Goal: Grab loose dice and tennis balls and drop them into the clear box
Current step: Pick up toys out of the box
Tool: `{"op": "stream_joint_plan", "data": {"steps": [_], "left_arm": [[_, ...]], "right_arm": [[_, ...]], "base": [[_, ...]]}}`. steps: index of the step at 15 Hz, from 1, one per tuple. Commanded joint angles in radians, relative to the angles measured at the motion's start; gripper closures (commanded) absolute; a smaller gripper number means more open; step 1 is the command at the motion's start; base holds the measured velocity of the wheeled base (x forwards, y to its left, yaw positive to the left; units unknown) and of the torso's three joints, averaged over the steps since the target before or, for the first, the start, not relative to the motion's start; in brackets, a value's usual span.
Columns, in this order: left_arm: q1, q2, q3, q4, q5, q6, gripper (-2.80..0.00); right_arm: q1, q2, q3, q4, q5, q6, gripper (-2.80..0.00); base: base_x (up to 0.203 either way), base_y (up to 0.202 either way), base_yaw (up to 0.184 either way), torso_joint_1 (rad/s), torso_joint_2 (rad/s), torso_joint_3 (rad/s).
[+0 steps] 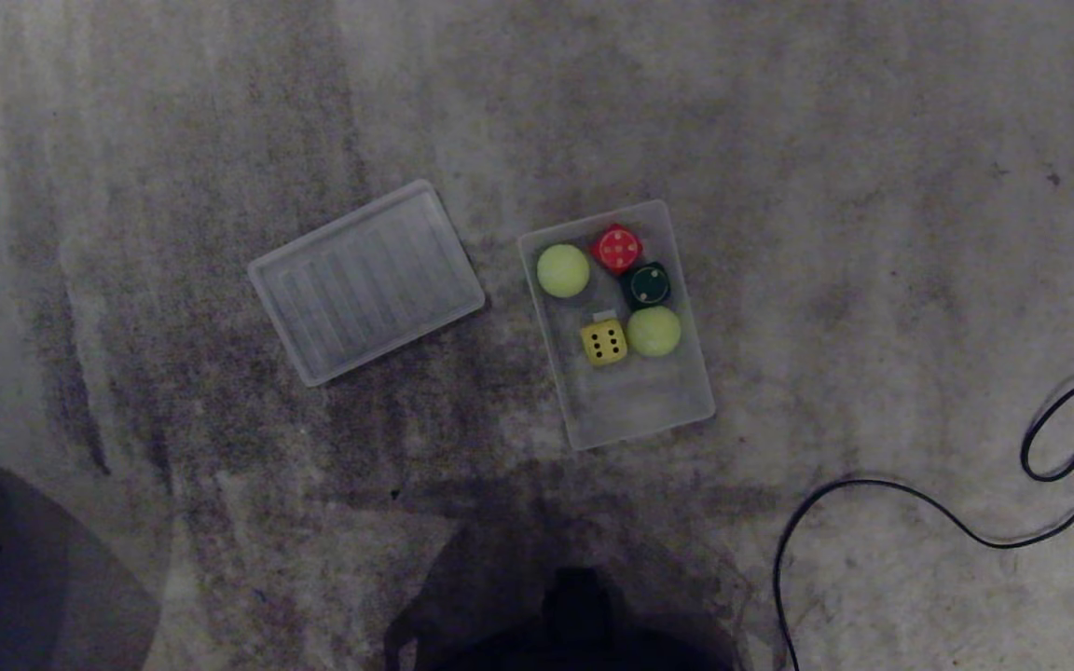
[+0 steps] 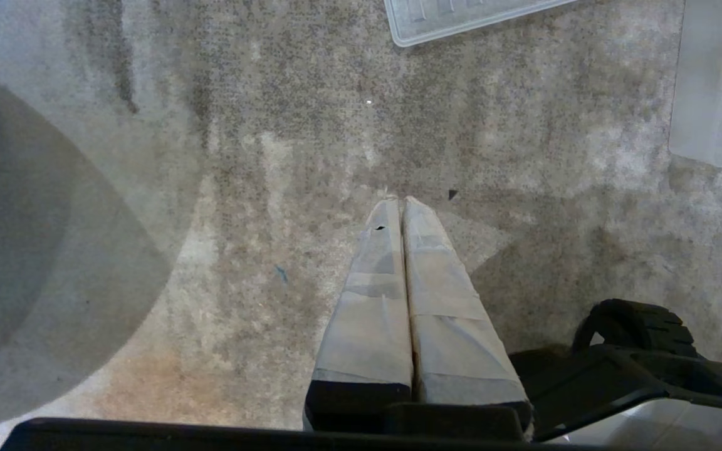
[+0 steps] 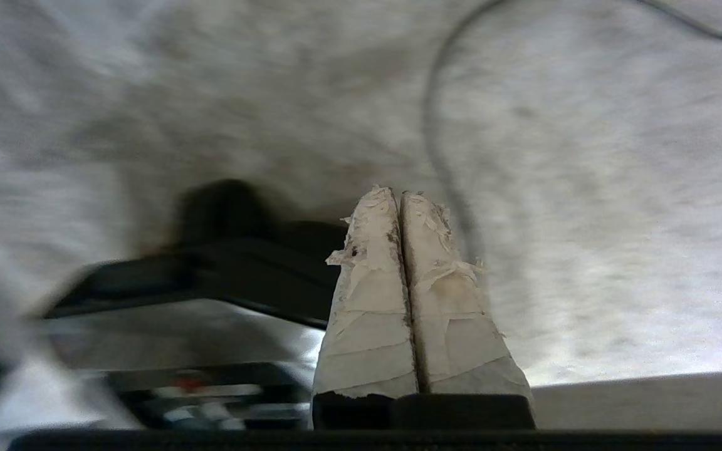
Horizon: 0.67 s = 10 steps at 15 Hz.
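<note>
With three dice [image 1: 615, 248] and both tennis balls [image 1: 562, 270] already in the clear box [image 1: 632, 415] mid-floor, nothing loose lies nearer either arm: left claw [image 2: 402, 202] and right claw [image 3: 397, 195] are pinched closed, empty, near the robot's base.

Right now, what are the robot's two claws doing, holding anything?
Left gripper: closed, empty, over the carpet.
Right gripper: closed, empty, over the carpet.

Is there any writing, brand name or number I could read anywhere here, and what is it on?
No words, brands or numerals show anywhere.
Only dice pips in the clear box: yellow die, top face six dark dots.
Red die, top face five pale dots.
Dark green die: pips too dim to count.
</note>
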Motion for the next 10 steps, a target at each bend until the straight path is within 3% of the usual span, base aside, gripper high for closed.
{"op": "stream_joint_plan", "data": {"steps": [1, 4, 8, 10], "left_arm": [[-0.001, 0.000, 0.000, 0.000, 0.001, -0.001, 0.00], [0.000, 0.001, 0.000, 0.000, 0.001, -0.001, 0.00], [0.000, 0.000, 0.000, 0.000, 0.001, -0.001, 0.00], [0.000, 0.000, 0.000, 0.000, 0.001, -0.001, 0.00]], "right_arm": [[-0.053, -0.128, 0.045, 0.017, -0.001, -0.058, 0.00], [-0.139, -0.208, 0.059, 0.068, 0.001, -0.140, 0.00], [-0.083, -0.265, 0.074, 0.075, 0.003, -0.316, 0.00], [-0.094, -0.364, 0.076, 0.080, 0.013, -0.337, 0.00]], "base": [[0.000, 0.000, 0.000, 0.000, 0.00, 0.000], [0.000, 0.000, 0.000, 0.000, 0.00, 0.000], [0.000, 0.000, 0.000, 0.000, 0.00, 0.000], [0.000, 0.000, 0.000, 0.000, 0.00, 0.000]]}}
